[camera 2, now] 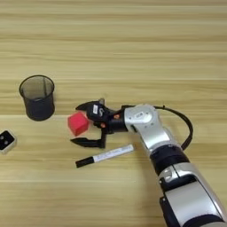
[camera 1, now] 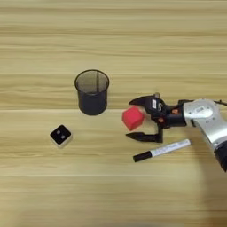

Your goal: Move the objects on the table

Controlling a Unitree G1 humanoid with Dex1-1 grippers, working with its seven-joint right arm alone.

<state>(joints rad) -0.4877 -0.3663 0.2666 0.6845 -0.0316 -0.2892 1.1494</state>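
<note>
A small red cube (camera 1: 133,118) lies on the tan wooden table (camera 1: 111,26), right of centre. My right gripper (camera 1: 129,119) reaches in from the right and is open. One black finger (camera 1: 141,101) arches behind the cube and the other (camera 1: 142,137) lies in front of it, and neither seems to press on it. Just in front of the gripper lies a pen (camera 1: 162,150) with a white barrel and a black cap pointing left. A small white cube with a black two-dotted face (camera 1: 60,135) sits far to the left.
A black mesh cup (camera 1: 92,92) stands upright behind and left of the red cube, its mouth open. My silver forearm (camera 2: 150,128) crosses the lower right of the table, with a black cable looping beside it.
</note>
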